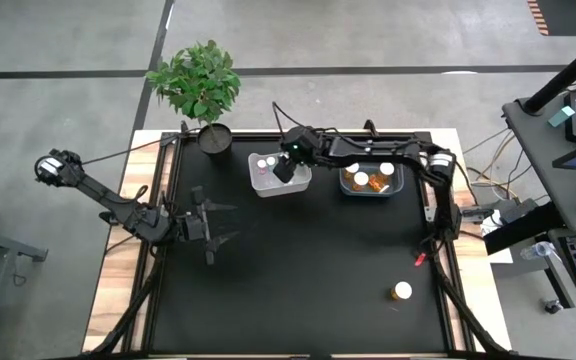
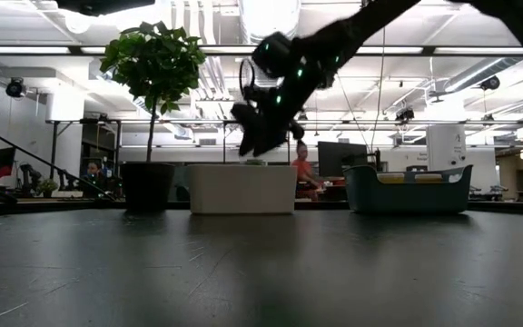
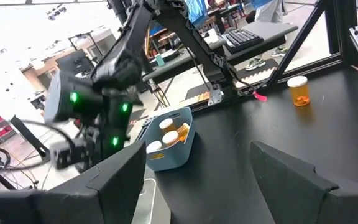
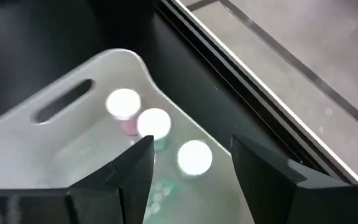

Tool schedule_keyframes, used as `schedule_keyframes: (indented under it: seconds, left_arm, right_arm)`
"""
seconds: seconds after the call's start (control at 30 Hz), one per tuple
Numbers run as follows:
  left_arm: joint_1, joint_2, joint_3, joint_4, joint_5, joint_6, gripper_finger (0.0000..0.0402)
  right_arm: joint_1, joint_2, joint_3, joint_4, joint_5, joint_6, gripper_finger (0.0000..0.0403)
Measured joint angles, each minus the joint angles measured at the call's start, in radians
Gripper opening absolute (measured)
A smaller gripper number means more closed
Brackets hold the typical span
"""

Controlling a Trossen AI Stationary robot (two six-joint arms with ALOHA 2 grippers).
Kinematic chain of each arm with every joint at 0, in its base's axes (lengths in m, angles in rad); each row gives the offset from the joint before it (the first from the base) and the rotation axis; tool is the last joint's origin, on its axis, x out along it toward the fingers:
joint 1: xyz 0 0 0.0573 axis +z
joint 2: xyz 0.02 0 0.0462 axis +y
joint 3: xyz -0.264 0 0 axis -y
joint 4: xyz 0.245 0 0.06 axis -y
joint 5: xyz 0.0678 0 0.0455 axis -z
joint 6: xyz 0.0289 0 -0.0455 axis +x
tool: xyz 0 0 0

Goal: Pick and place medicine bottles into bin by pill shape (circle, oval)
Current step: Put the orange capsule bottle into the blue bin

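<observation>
Right claw point(image 1: 284, 168) hangs over the white plastic bin point(image 4: 61, 143) at the counter's far edge, fingers apart, grasping nothing. Three white-capped small bottles point(image 4: 154, 123) stand in that bin. The blue-grey bin point(image 1: 372, 190) beside it holds amber-orange bottles point(image 1: 361, 181). One amber bottle with white cap point(image 1: 401, 291) stands alone on the black counter point(image 1: 298, 270), near right. Left claw point(image 1: 218, 222) waits spread, empty. No label text legible.

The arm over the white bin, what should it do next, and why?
Probably lift away and go for the lone bottle left on the table. The right gripper hangs over the white bin with its fingers apart and nothing between them, and three capped bottles already sit inside. The left gripper waits open on the table's other side.
</observation>
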Motion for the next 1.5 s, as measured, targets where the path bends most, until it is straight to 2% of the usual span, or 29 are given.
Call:
schedule_keyframes:
  seconds: [0.37,0.63,0.9,1.13,1.33,1.5]
  left_arm:
    - [0.000,0.001,0.000,0.052,0.000,0.000,0.0270]
    - [0.000,0.001,0.000,0.122,0.000,0.006,0.0270]
    - [0.000,0.003,0.000,0.205,-0.001,0.054,0.0270]
    - [0.000,0.008,0.007,0.256,0.000,0.063,0.0270]
    - [0.000,0.008,0.006,0.282,0.000,0.088,0.0270]
    - [0.000,0.009,0.011,0.284,0.000,0.088,0.0270]
  right_arm:
    - [0.129,-0.230,0.000,-0.296,0.000,0.065,0.0205]
    - [0.279,-0.393,0.000,-0.575,-0.002,0.250,0.0205]
    - [0.442,-0.488,0.000,-0.841,-0.088,0.594,0.0205]
    - [0.609,-0.487,0.000,-0.923,-0.175,0.892,0.0205]
    - [0.815,-0.467,-0.005,-1.002,-0.211,1.103,0.0205]
    - [1.007,-0.465,-0.038,-1.113,-0.211,1.410,0.0205]
